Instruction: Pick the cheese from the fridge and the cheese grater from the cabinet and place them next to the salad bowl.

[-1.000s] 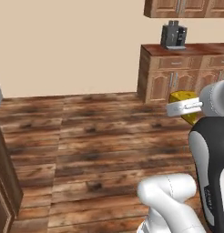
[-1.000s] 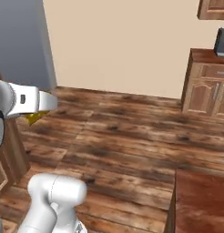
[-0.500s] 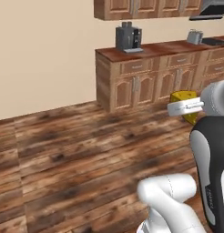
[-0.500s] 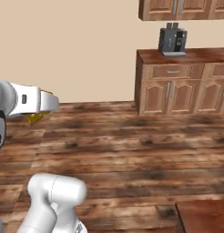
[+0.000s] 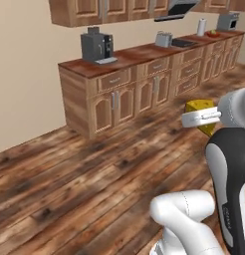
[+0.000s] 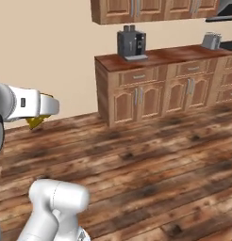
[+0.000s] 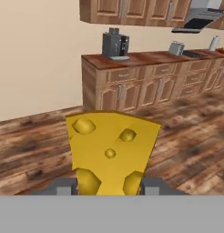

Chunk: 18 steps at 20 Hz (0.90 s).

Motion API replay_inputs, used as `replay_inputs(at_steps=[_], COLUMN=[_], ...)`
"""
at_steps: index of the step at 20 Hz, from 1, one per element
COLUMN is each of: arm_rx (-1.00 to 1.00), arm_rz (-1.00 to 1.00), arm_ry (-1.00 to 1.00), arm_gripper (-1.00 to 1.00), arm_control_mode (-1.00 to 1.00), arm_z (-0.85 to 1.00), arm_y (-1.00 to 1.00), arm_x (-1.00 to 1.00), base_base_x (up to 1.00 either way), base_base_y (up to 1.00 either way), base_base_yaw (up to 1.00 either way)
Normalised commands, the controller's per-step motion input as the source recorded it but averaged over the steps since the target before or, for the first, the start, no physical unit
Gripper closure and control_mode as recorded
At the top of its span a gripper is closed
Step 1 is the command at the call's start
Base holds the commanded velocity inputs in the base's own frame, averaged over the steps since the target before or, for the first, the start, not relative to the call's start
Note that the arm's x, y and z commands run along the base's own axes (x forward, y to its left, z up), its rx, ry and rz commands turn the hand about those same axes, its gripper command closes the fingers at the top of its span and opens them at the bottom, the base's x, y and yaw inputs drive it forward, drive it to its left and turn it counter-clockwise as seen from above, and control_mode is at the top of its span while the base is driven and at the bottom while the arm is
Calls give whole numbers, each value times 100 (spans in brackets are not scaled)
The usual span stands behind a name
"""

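Your yellow-orange holed cheese wedge (image 7: 111,152) sits clamped between the jaws, which grip its lower sides; it is carried well above the wooden plank floor (image 5: 84,184). Beyond the jaws stands a run of brown wooden base cabinets (image 7: 145,88) whose surface carries a dark grey coffee machine (image 7: 114,44) and a silver toaster (image 7: 176,47). My judgement: the cheese is in transit, the grater unfetched. The hold looks low on the wedge; a sharp turn or stop of the base could tip it loose, so watch the grip.
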Motion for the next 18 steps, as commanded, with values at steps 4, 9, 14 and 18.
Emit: replay_inputs(at_steps=[4, 9, 14, 18], arm_rx=[0, 0, 0, 0], arm_rz=[0, 0, 0, 0], arm_ry=[0, 0, 0, 0], arm_gripper=[100, 100, 100, 100], arm_control_mode=[100, 100, 100, 100], arm_z=[0, 0, 0, 0], arm_y=[0, 0, 0, 0], arm_x=[0, 0, 0, 0], base_base_x=[100, 100, 100, 100], base_base_y=[41, -7, -78, -100], base_base_yaw=[-48, -11, 3, 9])
